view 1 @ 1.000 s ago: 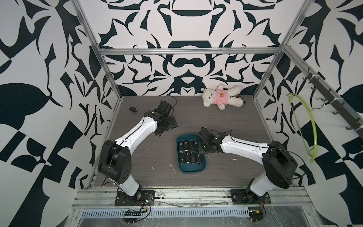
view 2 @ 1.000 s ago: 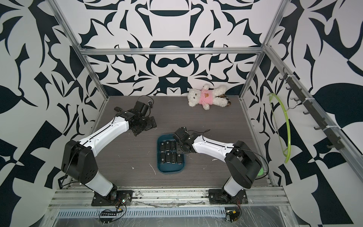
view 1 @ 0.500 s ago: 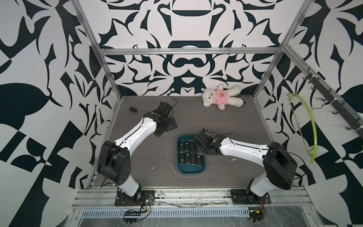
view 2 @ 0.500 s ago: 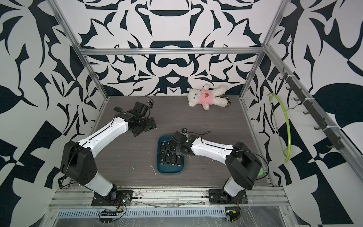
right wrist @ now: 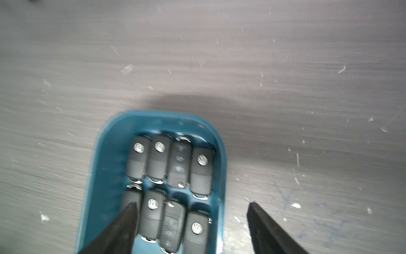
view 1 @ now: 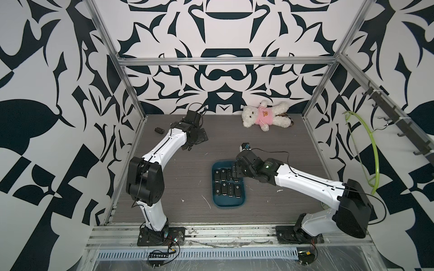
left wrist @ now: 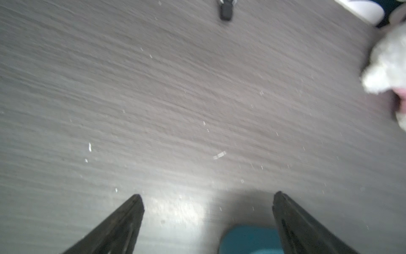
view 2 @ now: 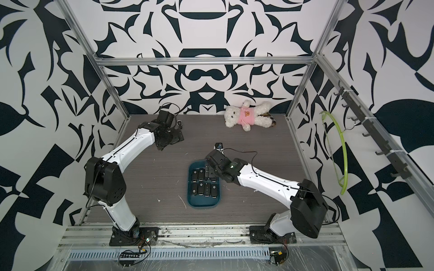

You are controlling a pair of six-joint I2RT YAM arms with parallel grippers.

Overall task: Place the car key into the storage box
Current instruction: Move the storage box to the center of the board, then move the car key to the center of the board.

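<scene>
The right claw (right wrist: 191,204) is being shown with its jaws spread wide. One of its dark fingers (right wrist: 118,231) is being shown over the teal storage box (right wrist: 105,176), partly hiding one key. The other is being shown over the grey surface (right wrist: 219,55) just beside the box. Eight black car keys (right wrist: 158,158) are being carried in the box, in two rows of four. Two are being shown buttons up and five silver badge up. White specks are being shown scattered across the surface.

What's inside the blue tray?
The dark teal plastic tray holds eight black car key fobs in two rows. A finger of the right gripper partly covers one.
</scene>
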